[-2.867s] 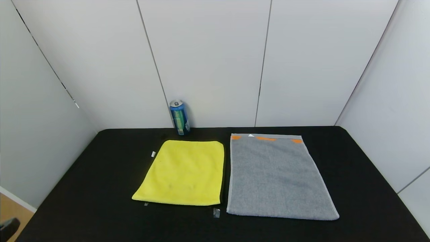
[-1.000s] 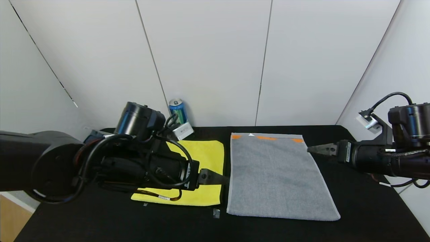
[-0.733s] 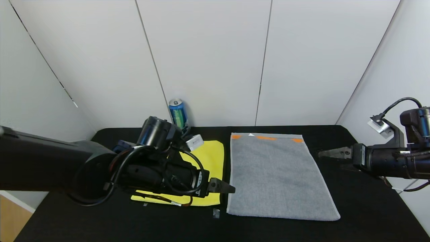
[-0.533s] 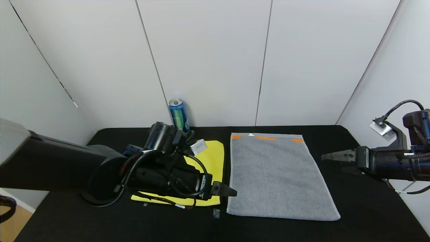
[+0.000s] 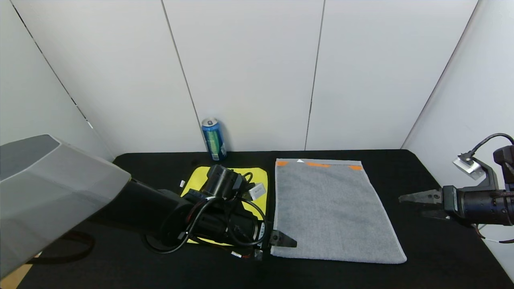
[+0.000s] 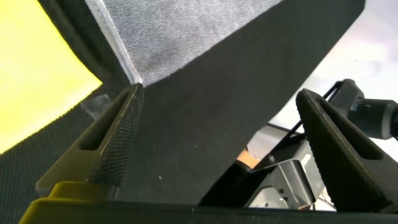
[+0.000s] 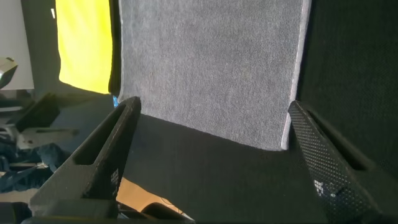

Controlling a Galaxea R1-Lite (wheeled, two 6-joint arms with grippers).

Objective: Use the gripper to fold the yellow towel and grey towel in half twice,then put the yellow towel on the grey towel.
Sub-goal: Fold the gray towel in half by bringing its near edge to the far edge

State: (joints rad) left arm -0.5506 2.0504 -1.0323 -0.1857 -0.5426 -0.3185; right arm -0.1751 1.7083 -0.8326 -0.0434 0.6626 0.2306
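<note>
Approach is the step in hand, judged from how things lie; neither towel has a fold in it yet; the grey towel (image 5: 335, 210) lies flat on the black table (image 5: 441, 257), right of centre, its long sides running near to far; the left end effector (image 5: 286, 240) sits low at the towel's near-left corner, jaws wide and holding nothing; in the left wrist view one finger (image 6: 106, 146) is just beside that corner's pale hem, whether touching it or above it I cannot tell; the right end effector (image 5: 417, 202) hangs off the towel's right edge, about midway along it and apart from the cloth, jaws likewise wide and empty.

Next move, as I judge it, calls for the right end effector to come down to the near-right corner so that both corners can be pinched together, then carried toward the far edge for the first fold.

Grey towel: terry, rectangular, smooth and unwrinkled, lighter hem along the sides, orange patches and a small white tag on the far short edge; yellow towel (image 5: 196, 178): bright, smaller, lying just left of the grey one with a thin strip of table between, mostly hidden under the left arm; a blue drink can (image 5: 214, 139) stands at the far wall behind it.
</note>
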